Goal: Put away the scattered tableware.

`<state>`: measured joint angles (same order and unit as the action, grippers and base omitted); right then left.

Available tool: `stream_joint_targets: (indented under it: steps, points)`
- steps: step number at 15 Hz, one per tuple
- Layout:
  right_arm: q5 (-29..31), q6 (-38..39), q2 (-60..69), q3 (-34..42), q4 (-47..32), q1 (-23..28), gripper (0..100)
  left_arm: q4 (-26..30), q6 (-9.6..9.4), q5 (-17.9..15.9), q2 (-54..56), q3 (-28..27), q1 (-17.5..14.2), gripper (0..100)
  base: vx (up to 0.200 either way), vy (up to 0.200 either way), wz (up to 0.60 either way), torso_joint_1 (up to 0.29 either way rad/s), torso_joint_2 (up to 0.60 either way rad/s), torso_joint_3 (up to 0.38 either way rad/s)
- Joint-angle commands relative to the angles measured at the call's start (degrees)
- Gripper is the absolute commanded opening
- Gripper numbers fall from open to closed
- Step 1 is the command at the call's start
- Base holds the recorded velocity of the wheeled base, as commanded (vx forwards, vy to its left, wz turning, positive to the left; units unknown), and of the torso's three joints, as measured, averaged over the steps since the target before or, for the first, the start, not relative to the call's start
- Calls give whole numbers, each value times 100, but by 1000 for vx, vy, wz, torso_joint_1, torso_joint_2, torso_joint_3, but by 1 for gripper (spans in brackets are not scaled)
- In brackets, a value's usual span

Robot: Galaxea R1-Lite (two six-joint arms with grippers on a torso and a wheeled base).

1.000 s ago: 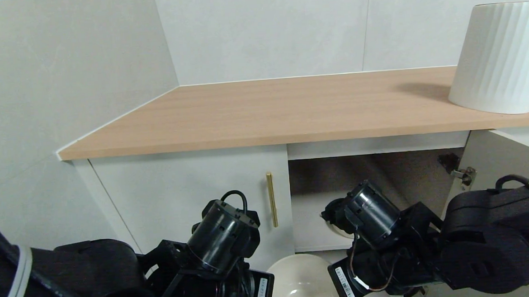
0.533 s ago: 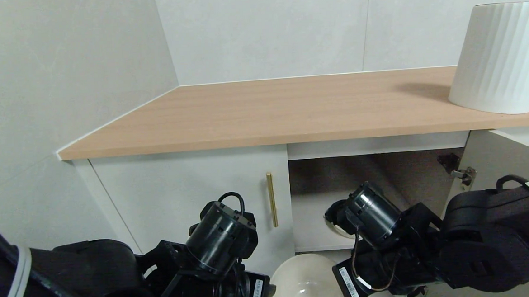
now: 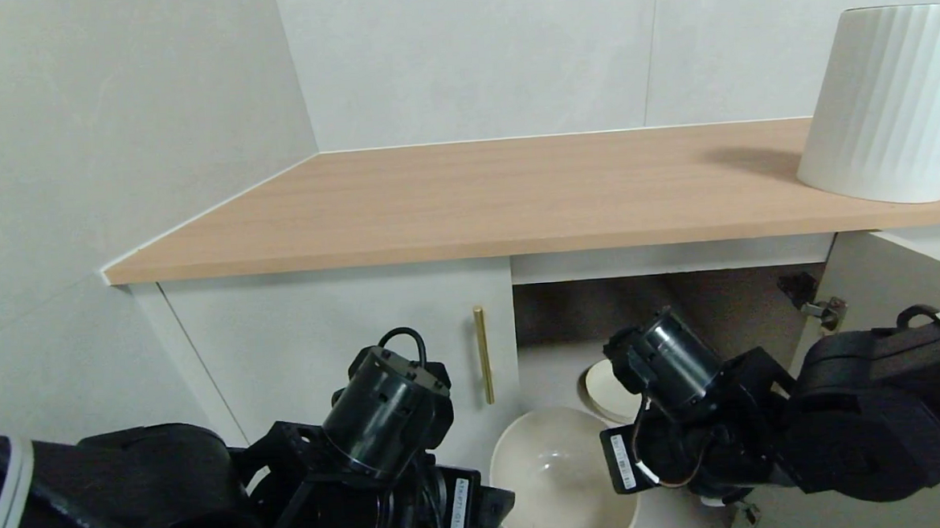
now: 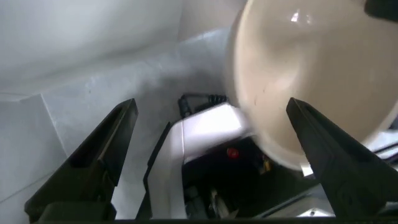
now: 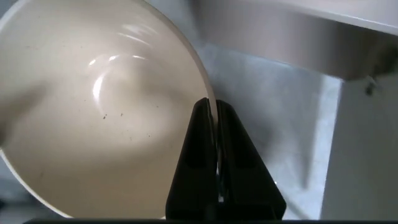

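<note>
Bowl (image 3: 563, 475) rim-clamped in my right end effector (image 5: 216, 109) (left end effector (image 4: 211, 106) spread wide) before open cupboard (image 3: 681, 297); shelving it inside looks next.

A light-brown wooden countertop (image 3: 467, 200) runs along the wall into the corner. A white ribbed cylindrical container (image 3: 888, 101) stands upright on its far right end. Under it, the white cabinet (image 3: 321, 336) is open on the right side, and a cream round plate (image 3: 609, 392) lies on its white inner shelf (image 3: 545, 397).
</note>
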<state>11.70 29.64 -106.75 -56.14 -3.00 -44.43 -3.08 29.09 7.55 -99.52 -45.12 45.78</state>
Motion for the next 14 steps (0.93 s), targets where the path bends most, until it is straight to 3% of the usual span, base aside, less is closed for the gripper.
stream_joint_targets:
  steps: [1,3,9,14]
  points:
    - [16,271,23,59,150,488,0,-26,18,1,161,-6,-16,100,0,0,0,0,0,0]
    - [-19,622,-91,261,827,1112,0,-26,27,1,188,-6,-16,100,0,0,0,0,0,0]
    - [69,807,-1287,586,2937,1833,0,-26,18,1,188,3,-16,100,0,0,0,0,0,0]
    - [341,825,-1761,200,3060,2185,0,-26,18,1,179,12,-16,100,0,0,0,0,0,0]
